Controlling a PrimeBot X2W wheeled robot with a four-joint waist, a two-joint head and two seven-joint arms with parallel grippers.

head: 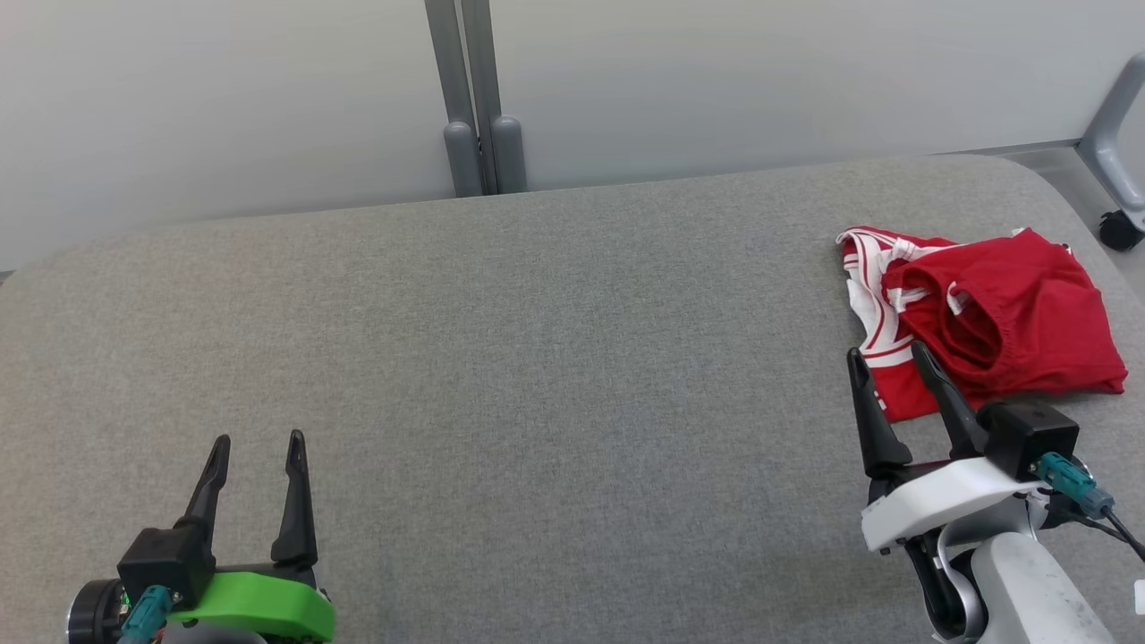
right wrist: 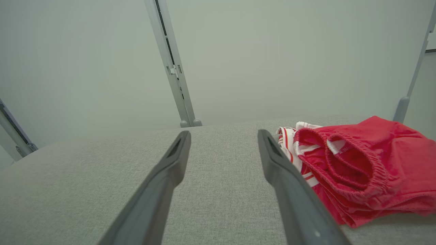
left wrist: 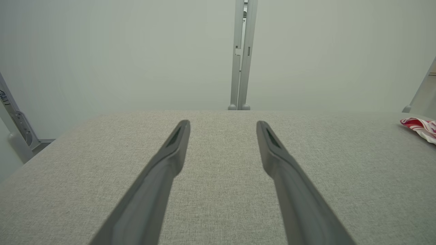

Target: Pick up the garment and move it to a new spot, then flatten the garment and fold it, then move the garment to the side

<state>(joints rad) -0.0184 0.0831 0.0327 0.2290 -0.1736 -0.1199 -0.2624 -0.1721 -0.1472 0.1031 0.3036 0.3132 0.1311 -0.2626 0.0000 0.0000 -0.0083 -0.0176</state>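
Observation:
The garment (head: 993,317) is a crumpled pair of red shorts with white stripes and an elastic waistband, lying at the far right of the grey table (head: 537,358). My right gripper (head: 887,358) stands open just at the garment's near left edge, its fingertips over the striped hem with nothing between them. In the right wrist view the garment (right wrist: 361,166) lies to the right of the open right gripper (right wrist: 223,136). My left gripper (head: 258,440) is open at the lower left, far from the garment. The left wrist view has the open left gripper (left wrist: 223,125) over bare fabric and a corner of the garment (left wrist: 420,126) at its right edge.
Beyond the table's back edge stands a pale wall with a grey double post (head: 474,98). A grey frame leg with a black caster (head: 1120,228) stands off the table's far right corner. The table's rounded right edge runs close to the garment.

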